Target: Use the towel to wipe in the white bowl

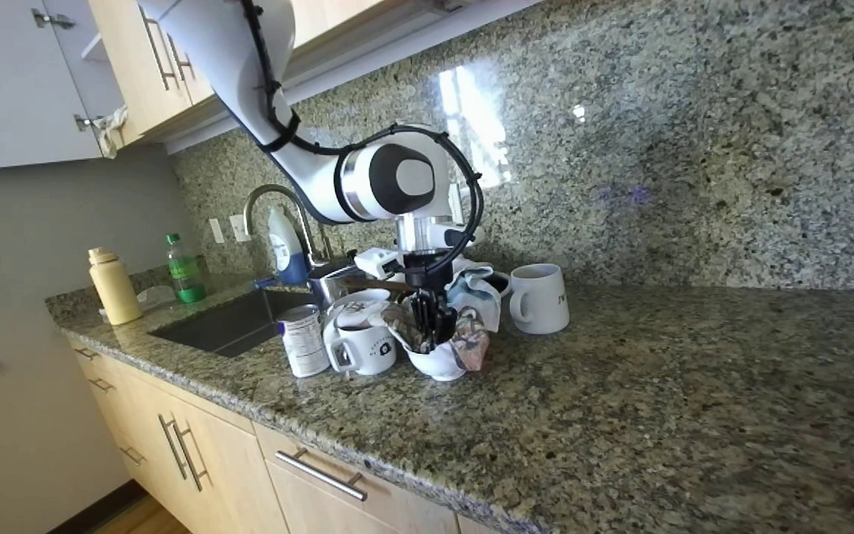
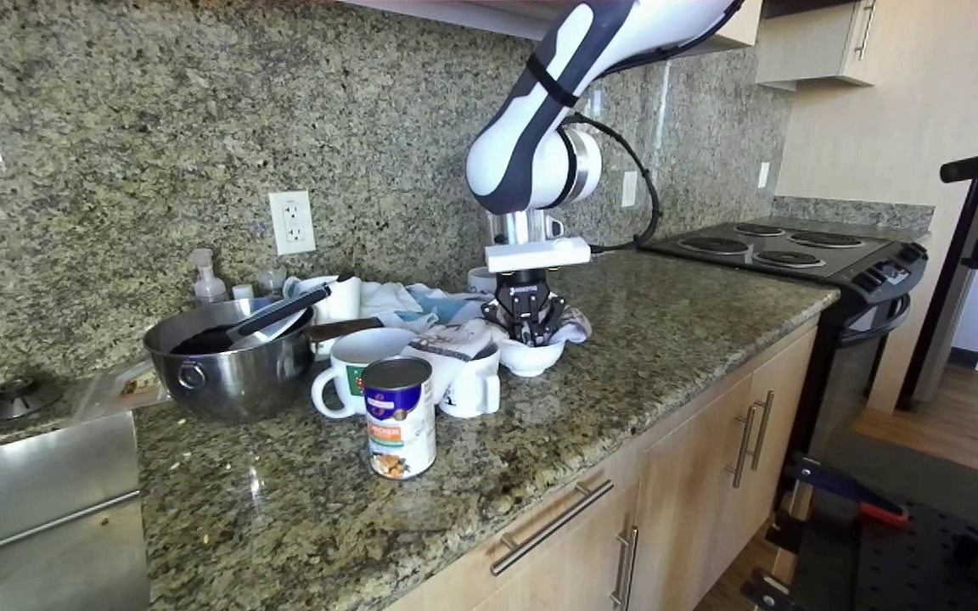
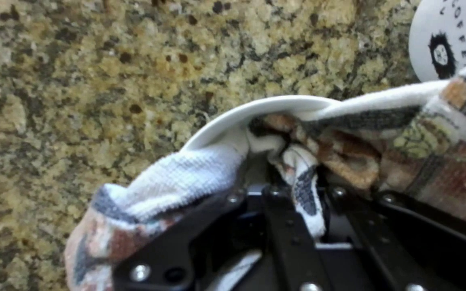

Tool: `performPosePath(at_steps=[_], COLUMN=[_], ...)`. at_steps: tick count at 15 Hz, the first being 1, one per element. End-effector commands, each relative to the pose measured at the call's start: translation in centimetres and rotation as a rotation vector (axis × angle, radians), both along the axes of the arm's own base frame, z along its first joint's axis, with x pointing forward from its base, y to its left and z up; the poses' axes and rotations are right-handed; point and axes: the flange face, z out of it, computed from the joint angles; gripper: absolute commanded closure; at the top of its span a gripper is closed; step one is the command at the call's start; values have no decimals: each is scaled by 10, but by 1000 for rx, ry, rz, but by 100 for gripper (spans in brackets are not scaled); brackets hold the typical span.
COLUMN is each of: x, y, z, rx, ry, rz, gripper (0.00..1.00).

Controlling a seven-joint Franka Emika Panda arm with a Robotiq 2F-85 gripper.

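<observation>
Stone counter point(image 1: 657, 415): claw point(image 2: 531, 335) grips towel point(image 3: 184, 178) in white bowl point(image 1: 436, 366)

Speckled stone also covers the wall point(image 1: 694, 148) behind the white bowl. Over the bowl the claw points down, drawn narrow, with a fold of the patterned towel pinched in its middle; the wrist view shows this, though its very tips are hidden in the towel. Bunched inside the white bowl, the towel hangs over the rim, with one end stretched toward the printed mug point(image 1: 369, 351) just beside the bowl. On that same side, past the mug, a food can point(image 2: 401, 424) stands near the bowl, and farther from it sits a steel mixing bowl point(image 2: 226, 378). Toward the wall from the white bowl are a blue-and-white cloth point(image 1: 477, 293) and another mug point(image 1: 542, 308). Well apart from the white bowl are the stove point(image 2: 765, 243) on one side and the sink point(image 1: 230, 326) on the other.
</observation>
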Motion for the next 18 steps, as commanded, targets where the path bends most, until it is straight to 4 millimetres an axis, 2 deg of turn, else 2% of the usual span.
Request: performPosePath(at_steps=[1, 6, 10, 15, 18], x=[2, 9, 19, 21, 17], y=[-5, 5, 16, 12, 1], z=[0, -6, -10, -12, -13], rx=[-55, -142, -90, 103, 97], ry=[48, -16, -95, -23, 79], rz=[-66, -170, -134, 31, 40], gripper=[96, 96, 96, 96, 96])
